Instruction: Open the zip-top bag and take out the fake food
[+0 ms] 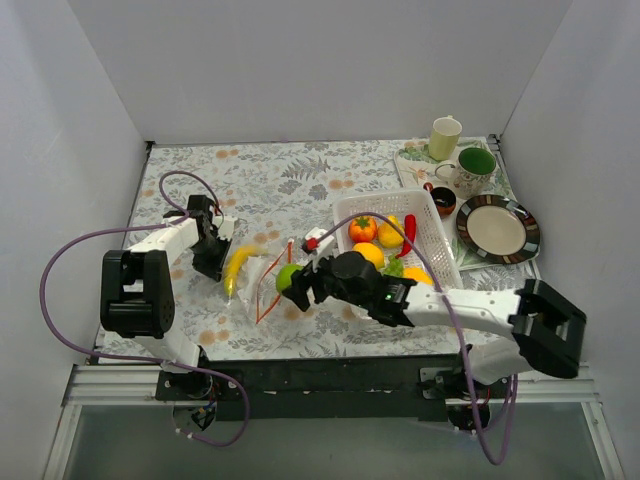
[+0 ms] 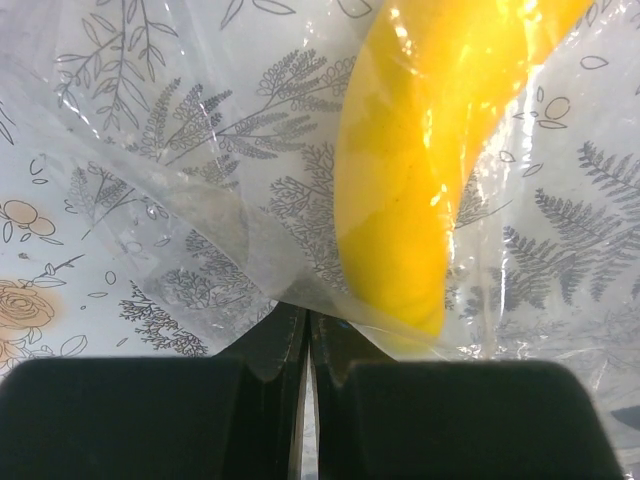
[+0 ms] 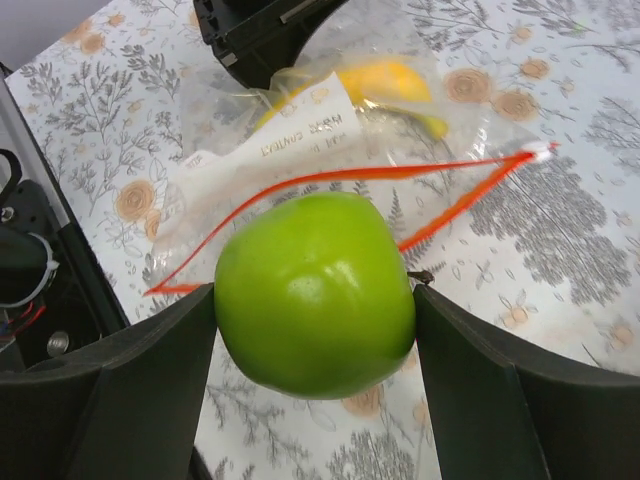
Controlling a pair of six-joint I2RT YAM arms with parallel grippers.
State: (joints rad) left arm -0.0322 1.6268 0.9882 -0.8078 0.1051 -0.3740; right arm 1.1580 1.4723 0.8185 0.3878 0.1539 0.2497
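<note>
While green apple [image 3: 315,295] is clamped in right gripper [image 3: 315,340] beside the open zip-top bag [image 3: 262,150], it should be lifted clear; bag is pinched by closed left gripper [image 2: 306,345], banana [image 2: 420,180] inside.

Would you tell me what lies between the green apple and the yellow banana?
The red-orange zip strip and white label of the zip-top bag, in the right wrist view.

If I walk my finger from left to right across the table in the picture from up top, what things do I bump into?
Yellow banana → green apple → white basket → striped plate.
</note>
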